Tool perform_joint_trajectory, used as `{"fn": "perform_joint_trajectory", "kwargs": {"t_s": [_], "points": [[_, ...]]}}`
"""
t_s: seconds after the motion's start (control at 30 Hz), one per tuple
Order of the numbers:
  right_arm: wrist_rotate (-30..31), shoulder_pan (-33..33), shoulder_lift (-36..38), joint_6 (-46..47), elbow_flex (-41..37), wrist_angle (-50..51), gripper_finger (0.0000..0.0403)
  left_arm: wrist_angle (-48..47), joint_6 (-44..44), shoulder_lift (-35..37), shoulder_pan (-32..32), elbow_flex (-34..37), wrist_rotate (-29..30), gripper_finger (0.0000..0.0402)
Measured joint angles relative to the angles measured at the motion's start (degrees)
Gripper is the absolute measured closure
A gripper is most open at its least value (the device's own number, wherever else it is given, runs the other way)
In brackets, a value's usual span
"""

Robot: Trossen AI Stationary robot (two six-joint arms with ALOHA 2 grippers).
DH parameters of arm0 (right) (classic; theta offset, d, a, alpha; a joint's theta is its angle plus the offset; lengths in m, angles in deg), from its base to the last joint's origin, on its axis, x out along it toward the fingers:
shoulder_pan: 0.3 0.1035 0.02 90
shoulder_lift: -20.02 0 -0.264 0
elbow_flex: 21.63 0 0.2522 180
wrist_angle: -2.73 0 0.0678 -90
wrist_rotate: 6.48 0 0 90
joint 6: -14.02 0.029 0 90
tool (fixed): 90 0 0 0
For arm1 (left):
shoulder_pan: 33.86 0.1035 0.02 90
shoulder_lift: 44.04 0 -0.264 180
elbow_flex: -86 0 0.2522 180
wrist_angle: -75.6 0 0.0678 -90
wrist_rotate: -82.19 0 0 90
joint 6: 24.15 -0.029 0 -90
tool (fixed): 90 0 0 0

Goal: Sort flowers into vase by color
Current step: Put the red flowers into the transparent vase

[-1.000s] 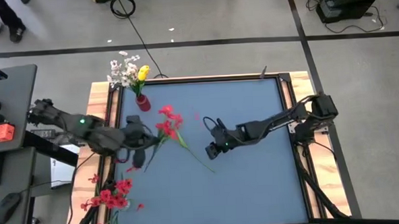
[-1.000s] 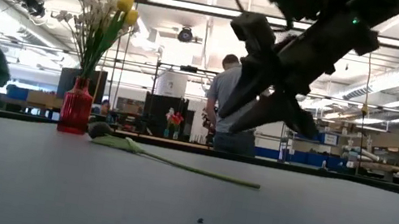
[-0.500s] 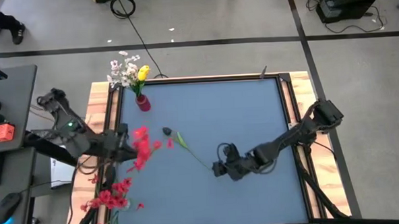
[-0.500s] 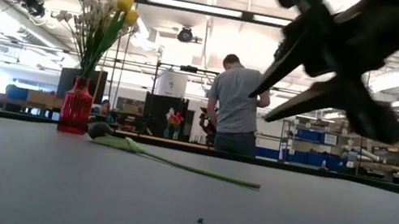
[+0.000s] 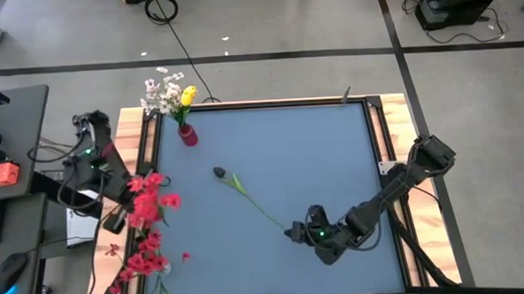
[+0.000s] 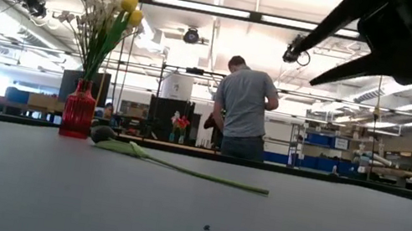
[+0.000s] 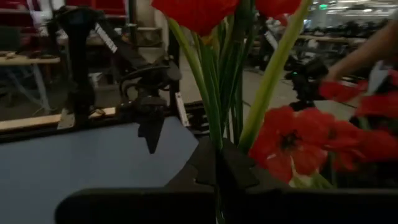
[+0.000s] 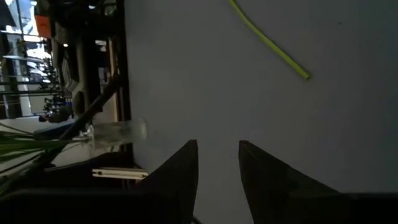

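Red sprays [image 5: 147,198] are clamped by their green stems [image 7: 219,106] in the left gripper [image 5: 114,217], fingers closed on them, at the table's left edge, well apart from the red vase [image 5: 188,135] and toward the near side. More red flowers [image 5: 143,263] lie at the same wooden edge, nearer still. Red vase stands near the blue table's [image 5: 315,153] far left corner, holding white blossom clusters [image 5: 159,92] and a yellow tulip [image 5: 188,96]. Dark-bud flower [image 5: 220,173] lies flat on the table just right of the vase and nearer, its green stem [image 5: 257,206] trailing rightward. Right gripper [image 5: 294,231] hovers beside that stem's end, far from the vase, fingers [image 8: 184,167] narrowly apart, holding nothing. A person [image 6: 243,109] stands in the room behind.
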Motion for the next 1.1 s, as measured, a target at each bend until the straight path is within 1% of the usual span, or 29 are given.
{"fn": "perform_joint_trajectory", "kwargs": {"t_s": [0.07,0.13,0.23,0.3,0.47,0.63,0.77,0.83,0.93,1.03,1.1], "points": [[-0.1,0.0,0.0,0.0,0.8,1.0,0.0278,-0.1,-0.8,1.9,-1.2,0.1,-1.2,0.0400],[-0.1,-0.1,0.0,-0.1,1.9,1.7,0.0278,0.1,-1.4,4.0,-2.5,0.1,-4.0,0.0400],[0.4,-0.1,0.0,-0.6,2.8,2.8,0.0278,-1.3,-1.8,6.7,-4.1,0.0,-10.2,0.0400],[0.5,-0.1,0.0,-1.1,3.2,2.9,0.0278,-3.9,-2.0,8.2,-4.8,0.1,-13.2,0.0400],[0.8,-0.1,0.0,-1.2,3.5,2.6,0.0278,-6.7,-2.6,11.9,-5.4,0.1,-15.6,0.0400],[0.9,-0.1,0.0,-1.2,3.6,1.3,0.0278,-7.5,-5.4,14.0,-5.4,0.0,-7.7,0.0399],[0.9,-0.2,0.0,-1.1,3.6,1.3,0.0278,-8.4,-6.7,14.3,-5.4,0.0,-4.0,0.0398],[0.9,-0.2,0.0,-1.1,3.6,1.3,0.0278,-8.9,-7.8,14.2,-5.4,0.0,-1.2,0.0398],[0.9,-0.2,0.0,-1.1,3.6,1.3,0.0278,-11.9,-7.7,14.2,-5.4,-0.9,3.8,0.0397],[0.9,-0.2,0.0,-1.1,3.6,1.1,0.0278,-16.0,-6.5,14.2,-5.4,-2.4,11.1,0.0397],[0.9,-0.2,0.0,-1.1,3.6,0.8,0.0278,-16.8,-6.2,14.2,-5.4,-3.5,16.1,0.0396]]}}
